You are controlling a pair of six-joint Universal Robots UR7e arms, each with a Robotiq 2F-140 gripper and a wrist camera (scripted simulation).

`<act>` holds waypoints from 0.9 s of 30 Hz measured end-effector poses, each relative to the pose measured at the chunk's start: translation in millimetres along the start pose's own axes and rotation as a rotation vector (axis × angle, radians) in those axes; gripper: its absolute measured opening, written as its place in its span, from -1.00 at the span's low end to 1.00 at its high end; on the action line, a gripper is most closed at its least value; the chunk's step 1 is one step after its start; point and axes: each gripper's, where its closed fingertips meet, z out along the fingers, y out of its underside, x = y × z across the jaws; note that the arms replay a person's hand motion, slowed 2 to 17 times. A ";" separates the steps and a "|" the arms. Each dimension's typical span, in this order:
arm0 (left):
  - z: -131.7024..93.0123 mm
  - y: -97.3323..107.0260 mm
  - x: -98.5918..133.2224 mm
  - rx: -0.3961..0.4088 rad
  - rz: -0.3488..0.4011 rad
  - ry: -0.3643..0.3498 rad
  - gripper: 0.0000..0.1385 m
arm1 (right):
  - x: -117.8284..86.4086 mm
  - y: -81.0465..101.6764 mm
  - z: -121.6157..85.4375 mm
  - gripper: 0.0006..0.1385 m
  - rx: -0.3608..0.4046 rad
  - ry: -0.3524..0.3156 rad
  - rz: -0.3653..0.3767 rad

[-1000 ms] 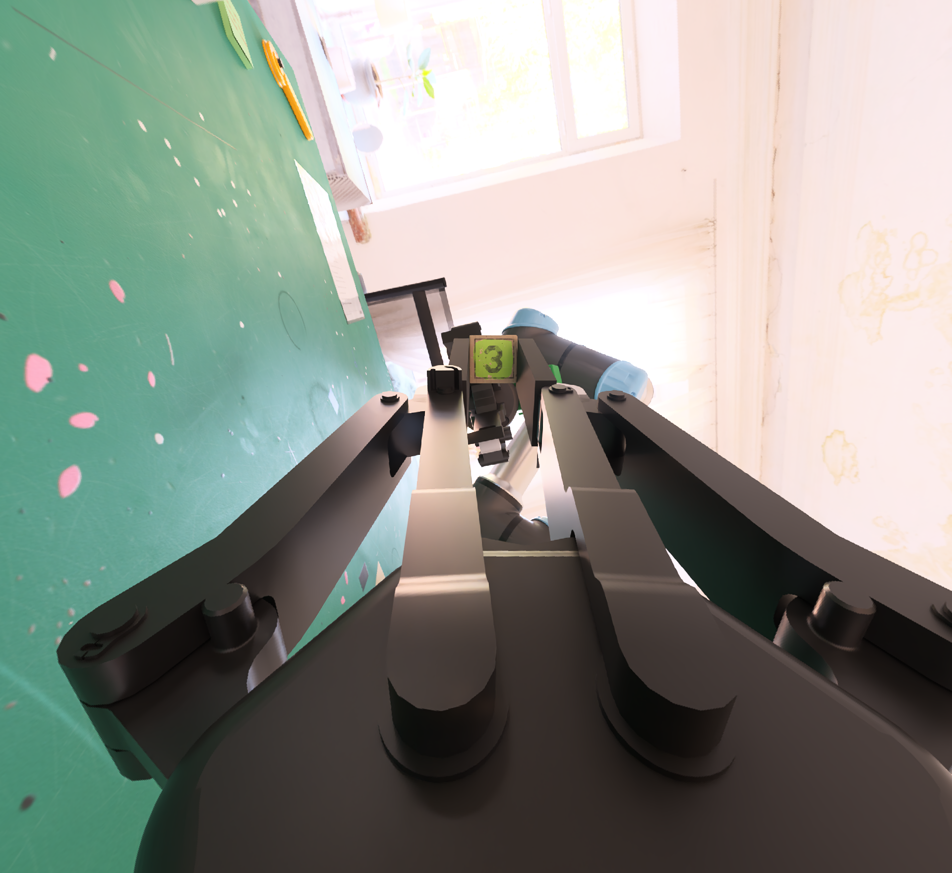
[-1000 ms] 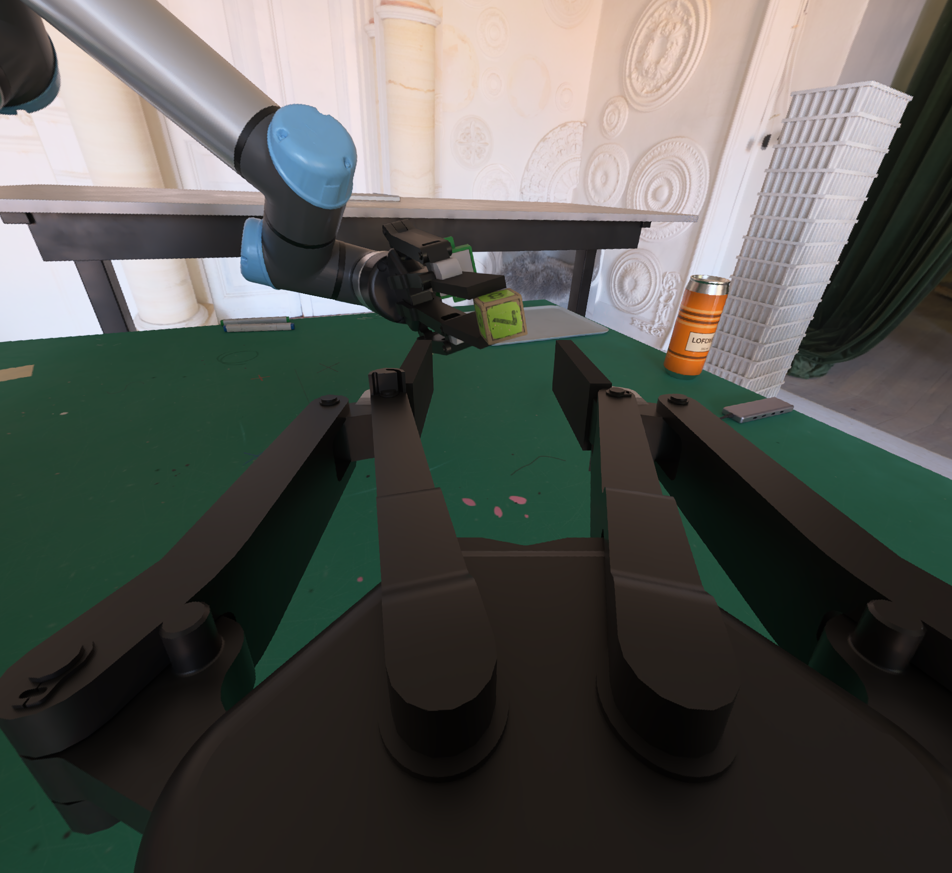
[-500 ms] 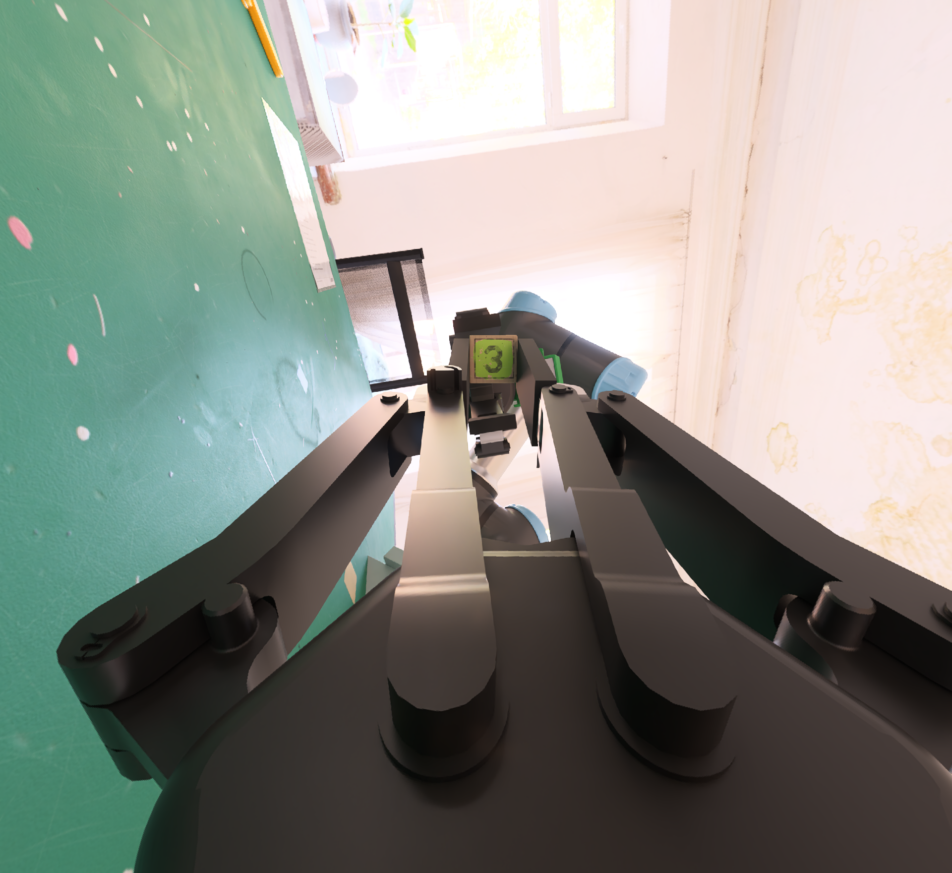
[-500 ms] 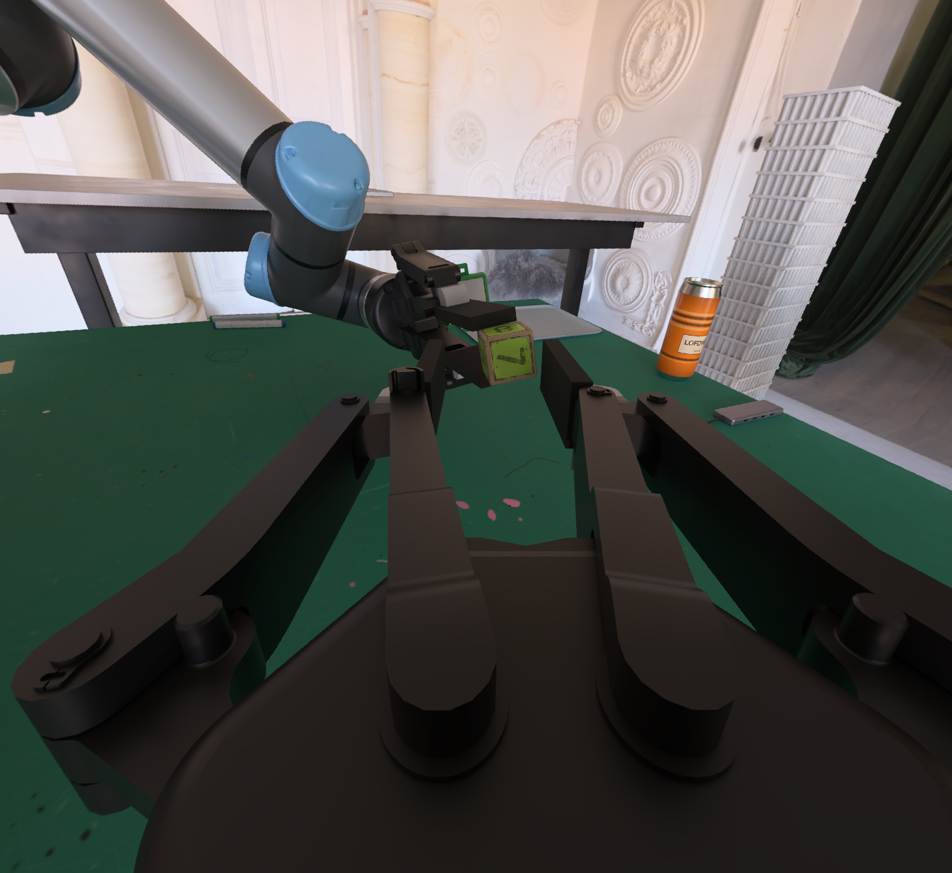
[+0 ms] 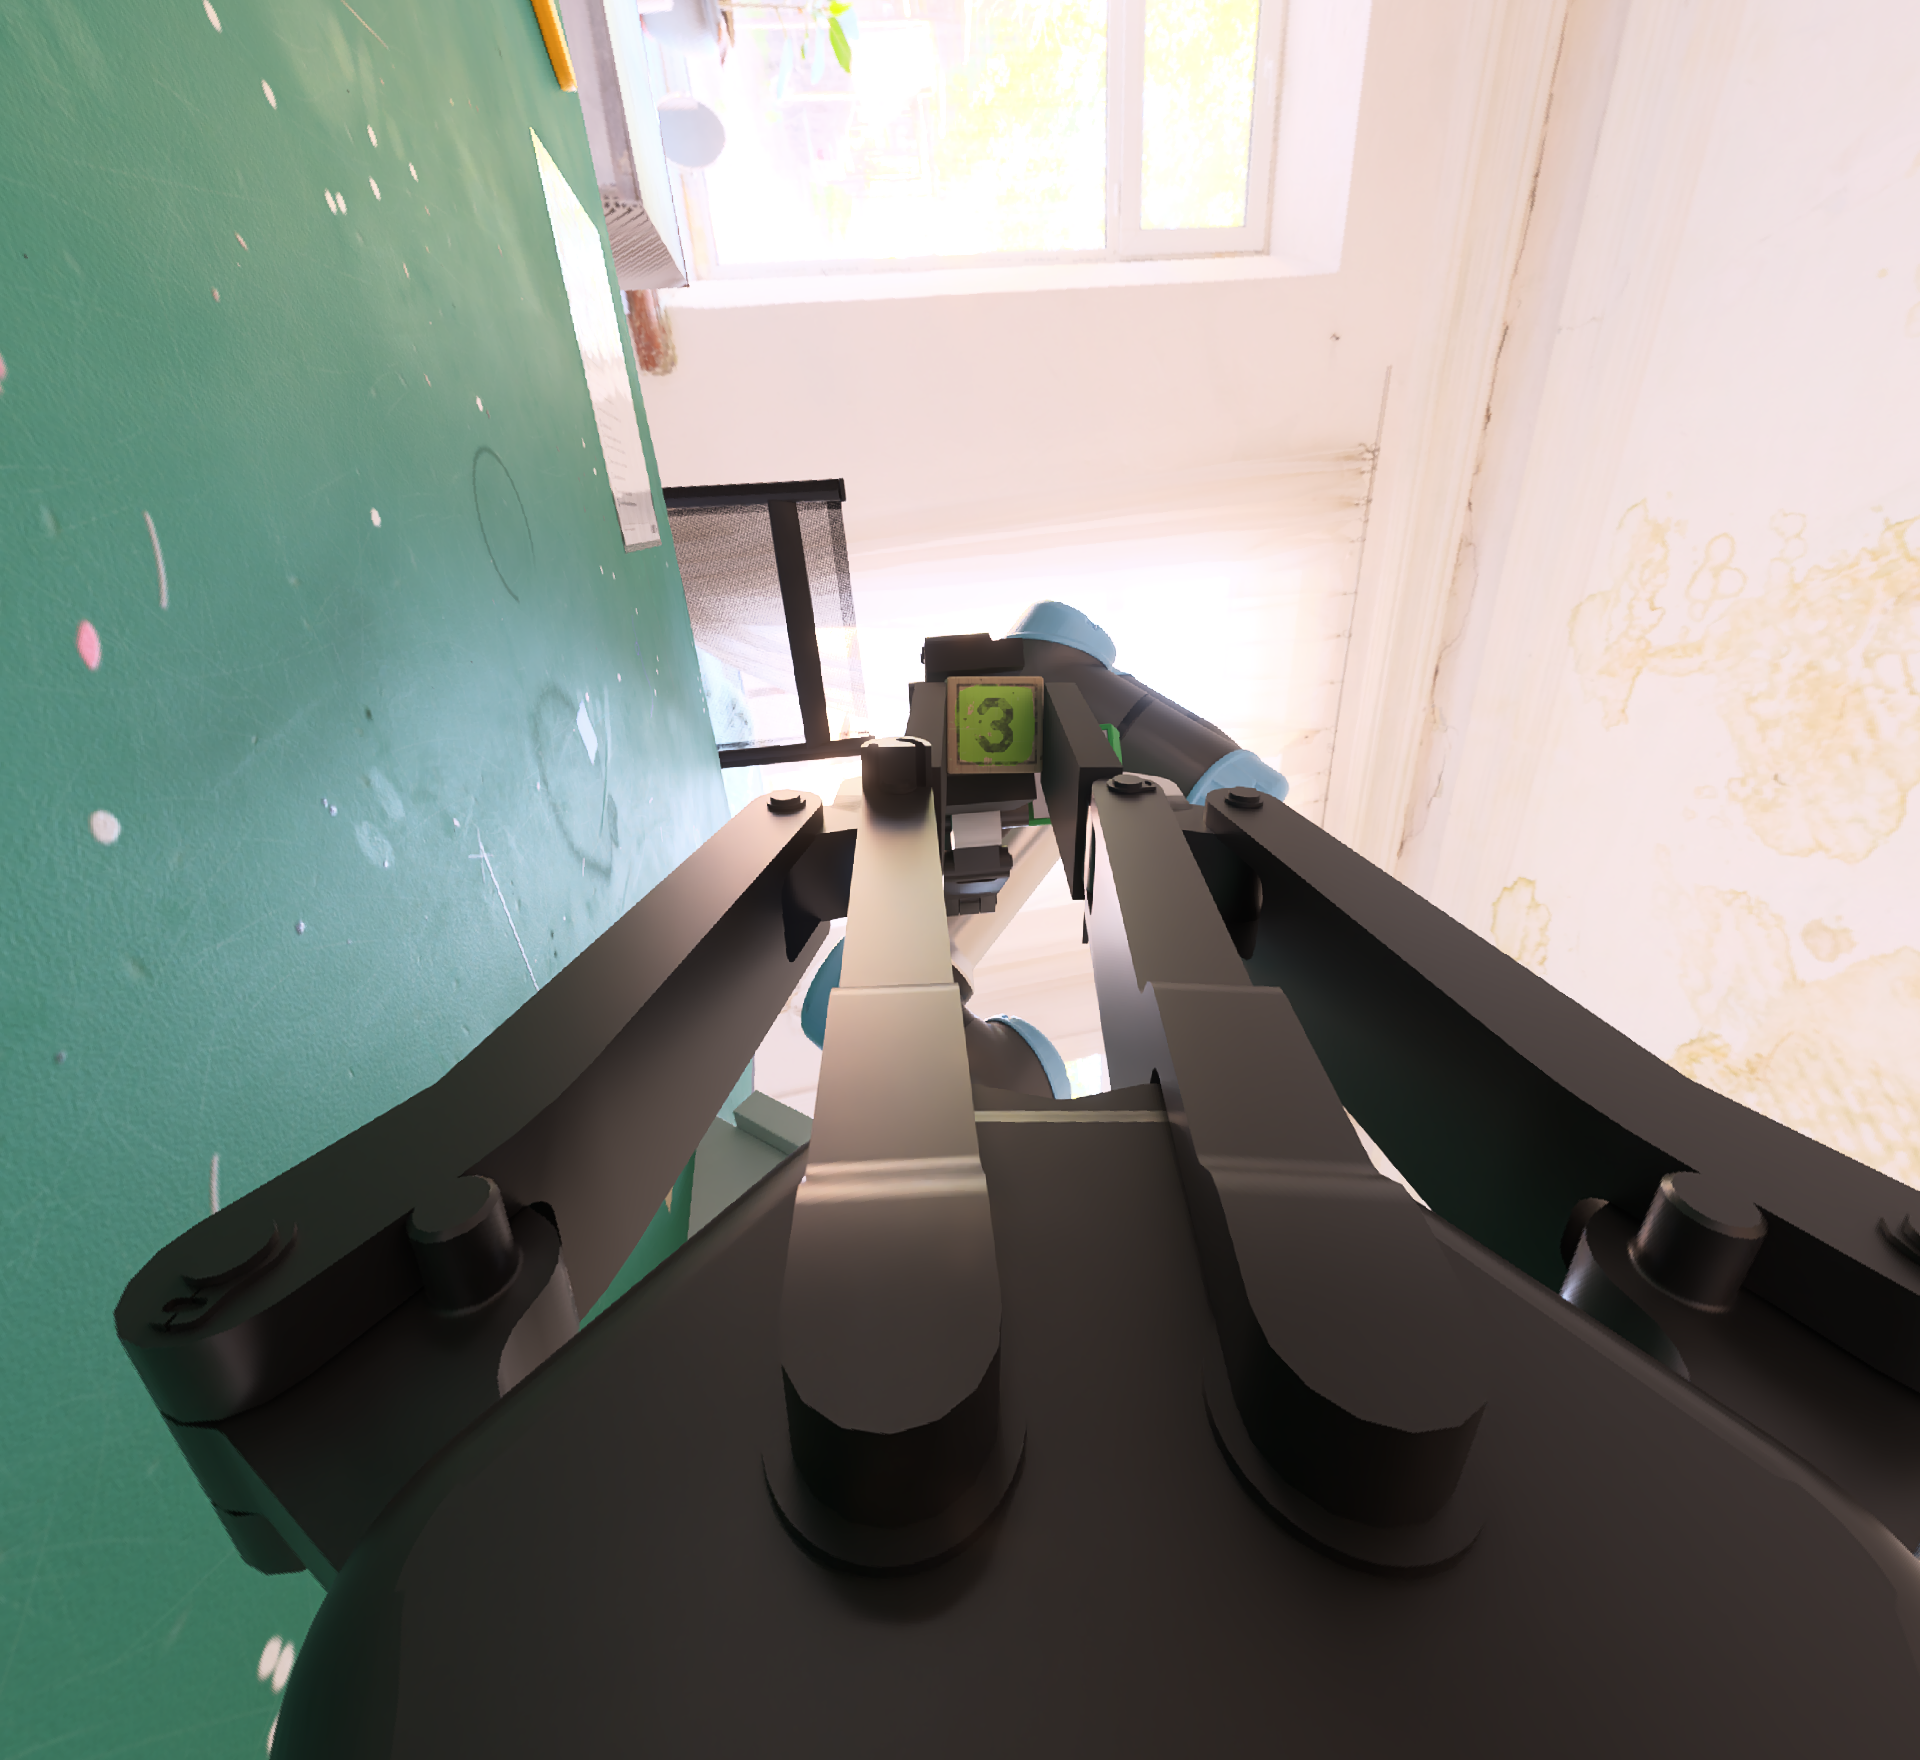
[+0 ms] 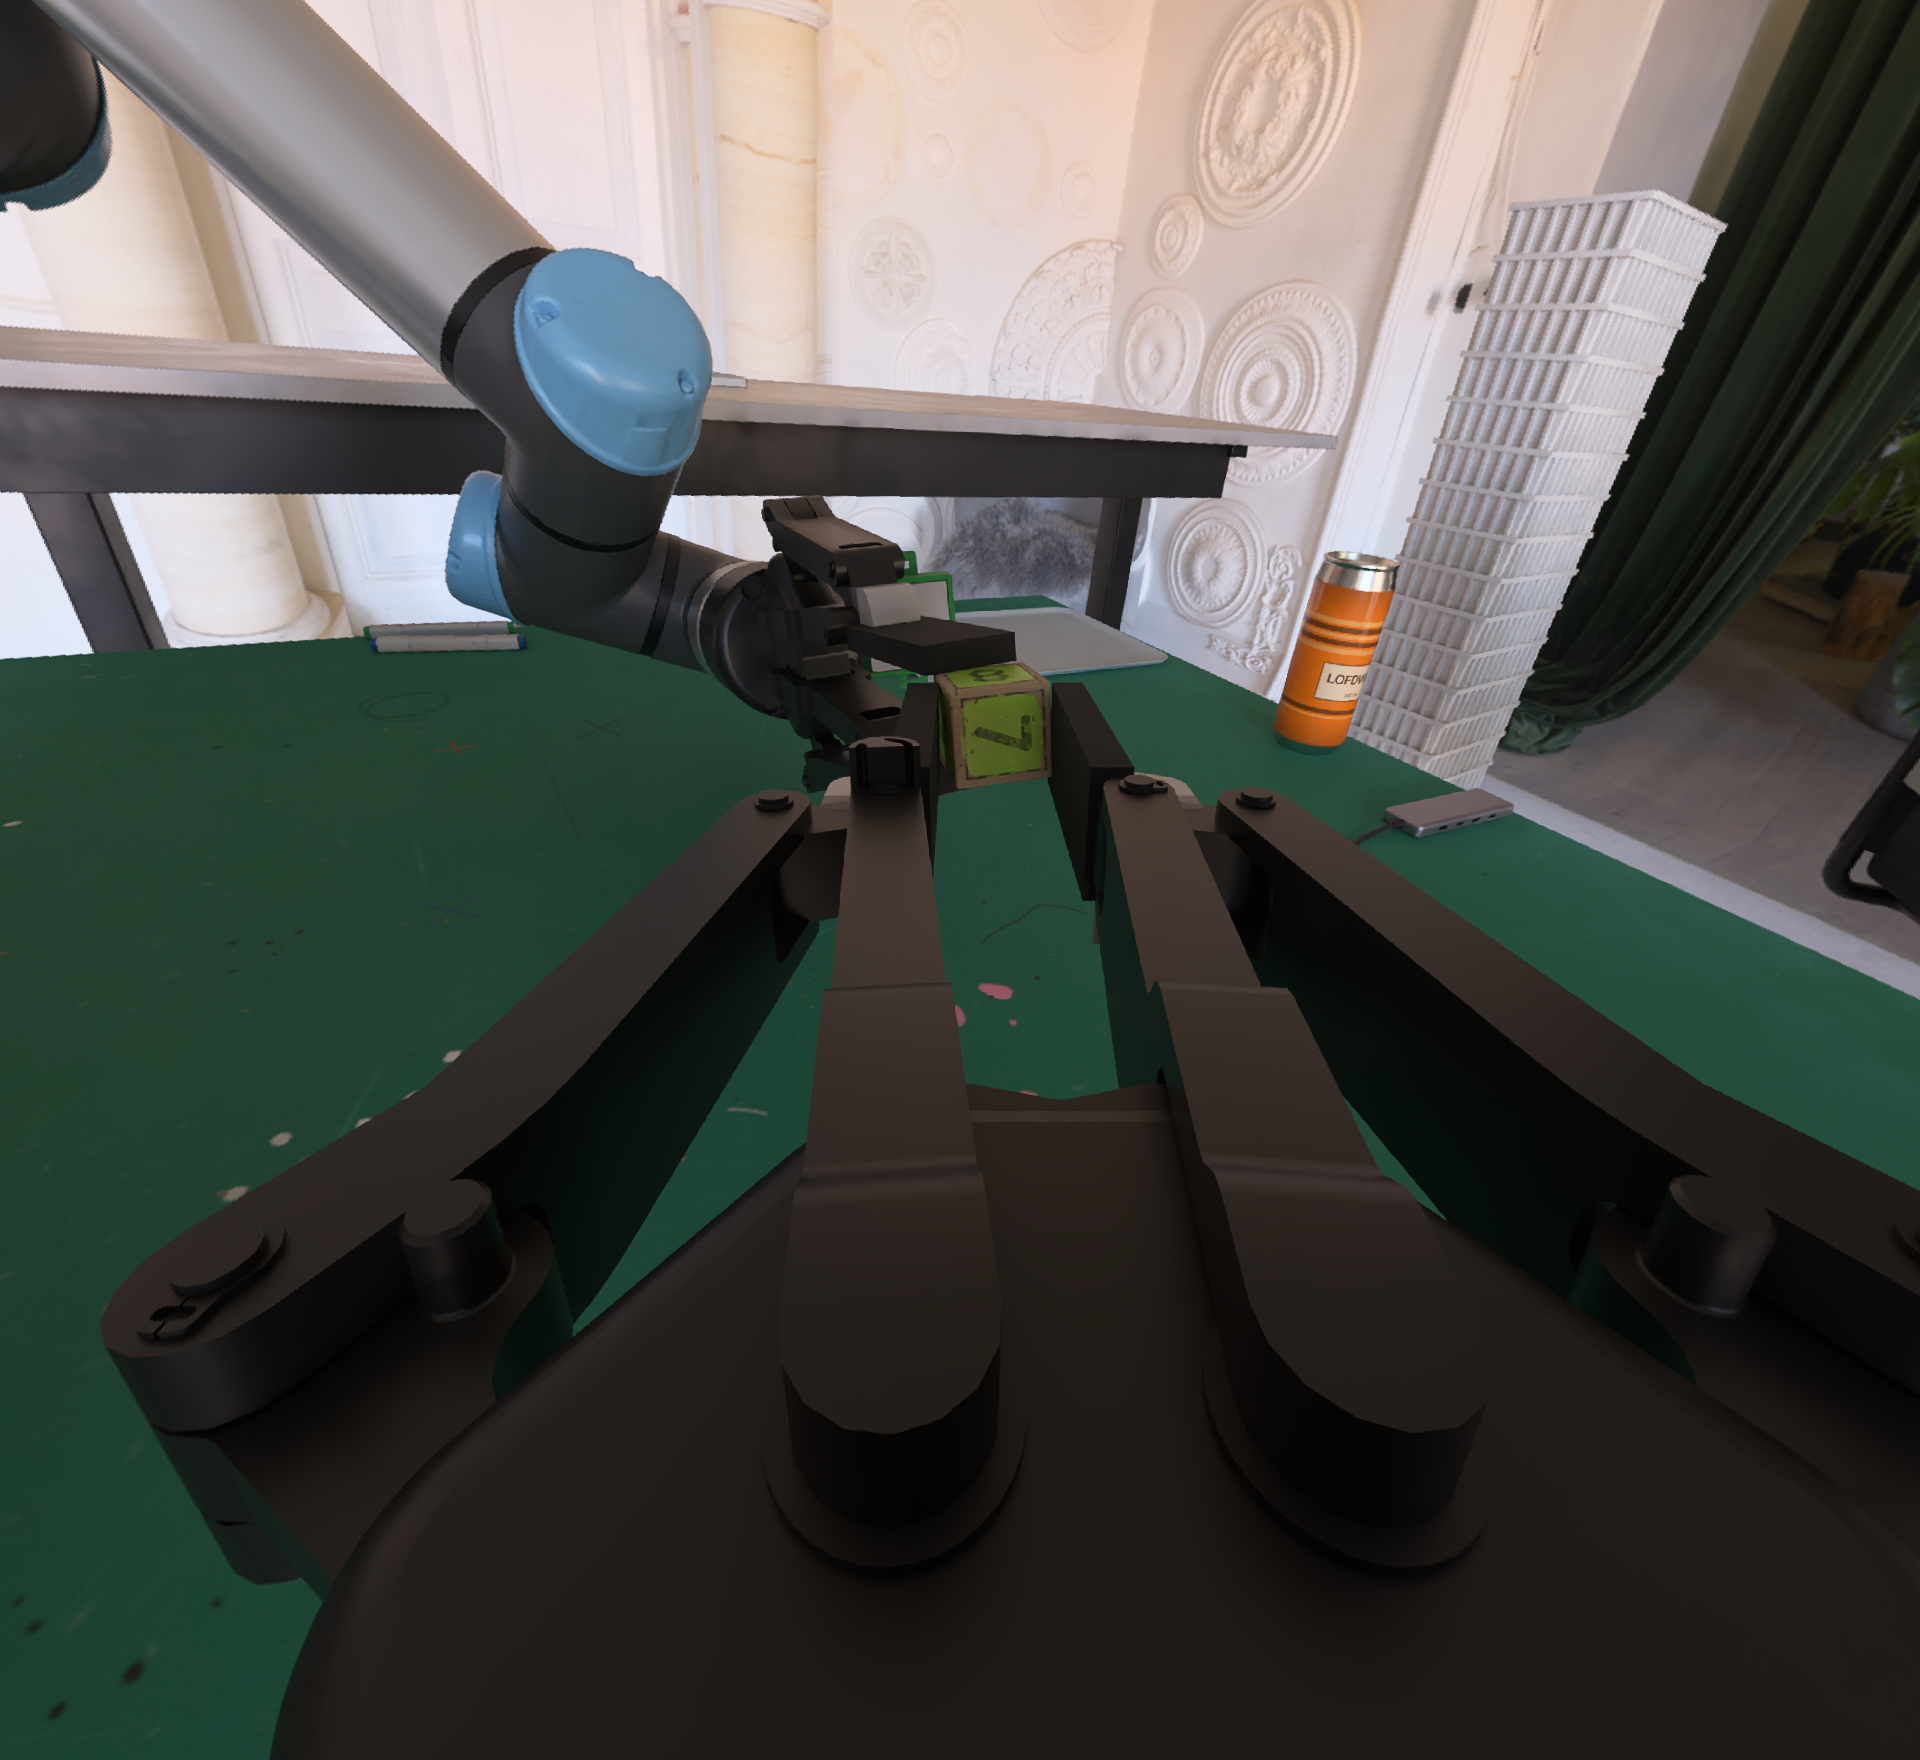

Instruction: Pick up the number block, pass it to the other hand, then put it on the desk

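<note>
**Handover mid-air: the risk is in release timing**

The left gripper [image 5: 987, 765] is clamped on the green-faced wooden number block [image 6: 995, 736] and holds it above the middle of the bench, clear of the surface. The right gripper [image 6: 987, 754] has closed in to about the block's width, with one finger on each side of the block. The pads are just beside it, but I can't tell if they touch.

Risks, as I judge them:
- If the left lets go before the right has a firm pinch, the block drops and bounces on the mat.
- The two pairs of fingers cross at right angles on a small cube, so there is little free face and the pads could clash or twist the block.
- If the right closes off-centre, it gets an edge grip and the block could slip on the way down.

The surface is a dark green bench mat [image 6: 312, 879], scuffed, with pink paint flecks [image 6: 995, 991]. An orange striped can [image 6: 1335, 650] stands near the far right corner, a grey hub [image 6: 1449, 814] at the right edge, and markers [image 6: 442, 638] along the far edge. A grey shelf [image 6: 935, 422] spans the far edge.

In the room are a cream wall with plaster rosettes [image 6: 1262, 89], a white ribbed tower [image 6: 1538, 484], a dark green curtain [image 6: 1787, 360] and a bright window [image 5: 987, 48].
</note>
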 end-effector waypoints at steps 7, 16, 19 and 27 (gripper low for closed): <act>1.9 3.0 -2.3 -0.014 0.008 -0.003 -0.63 | -2.0 2.4 -3.2 -0.59 -0.007 -0.019 0.035; 1.9 7.9 0.1 -0.014 0.048 0.001 -0.59 | -7.2 0.6 -10.2 -0.64 0.003 -0.034 0.057; -0.7 9.1 0.1 -0.005 0.077 -0.013 -0.24 | -5.2 -2.3 -14.2 -0.64 0.012 -0.027 0.062; -7.7 19.4 -4.7 0.005 0.178 -0.086 -0.02 | 1.8 -11.9 -30.4 -0.64 0.024 0.005 0.066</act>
